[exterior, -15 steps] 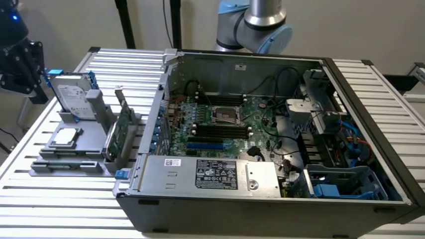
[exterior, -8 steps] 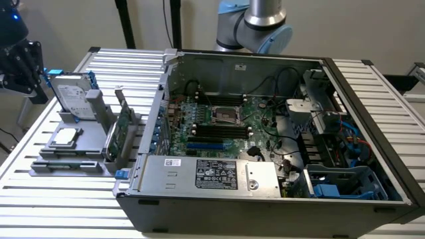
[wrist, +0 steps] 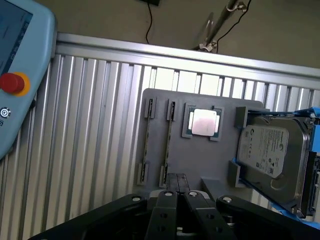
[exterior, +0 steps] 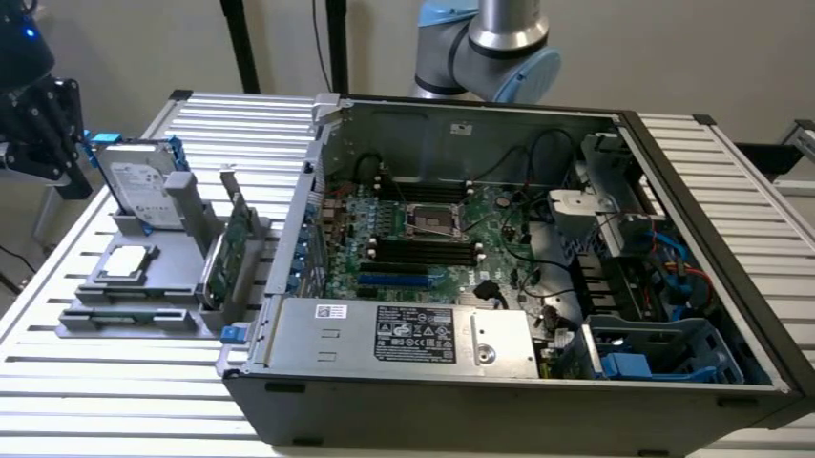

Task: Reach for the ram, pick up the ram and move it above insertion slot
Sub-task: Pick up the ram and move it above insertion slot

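- Your tool (wrist: 179,186), clenched on nothing, hovers near the thin green ram strip (wrist: 169,142), which stands edge-up in the grey plastic fixture (wrist: 210,160) at 9 o'clock of the open computer case (exterior: 510,410).
- It is probably light, stiff and fragile, so pinch its flat faces mid-length.

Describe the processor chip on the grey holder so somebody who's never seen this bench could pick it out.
At the exterior view's left, beside the open computer case, a grey holder sits on the slatted table. The processor chip lies flat in its square recess, beside the upright hard drive. Unlike that big blue-railed drive and the upright green card, it is small, square and silver.
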You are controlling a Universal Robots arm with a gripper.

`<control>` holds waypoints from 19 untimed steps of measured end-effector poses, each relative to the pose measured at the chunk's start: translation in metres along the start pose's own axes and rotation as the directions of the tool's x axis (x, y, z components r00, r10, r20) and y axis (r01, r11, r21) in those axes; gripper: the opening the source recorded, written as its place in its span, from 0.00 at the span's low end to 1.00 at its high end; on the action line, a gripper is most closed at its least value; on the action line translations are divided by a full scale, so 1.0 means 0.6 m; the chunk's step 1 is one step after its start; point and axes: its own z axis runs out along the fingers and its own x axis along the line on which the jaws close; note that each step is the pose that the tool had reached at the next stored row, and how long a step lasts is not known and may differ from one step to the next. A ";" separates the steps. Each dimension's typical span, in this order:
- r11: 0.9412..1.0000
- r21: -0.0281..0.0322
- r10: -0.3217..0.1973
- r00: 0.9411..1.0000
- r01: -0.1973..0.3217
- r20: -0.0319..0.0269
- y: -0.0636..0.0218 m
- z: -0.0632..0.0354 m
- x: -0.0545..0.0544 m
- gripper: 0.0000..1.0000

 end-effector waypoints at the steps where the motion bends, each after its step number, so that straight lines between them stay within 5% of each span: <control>1: 1.000 0.000 0.000 1.000 0.000 0.000 0.000 0.000 0.000 0.12; 9: 1.000 0.000 0.000 1.000 0.000 0.000 0.000 0.000 0.000 0.42; 19: 0.999 0.002 0.036 0.999 -0.036 0.001 0.000 0.027 0.008 0.42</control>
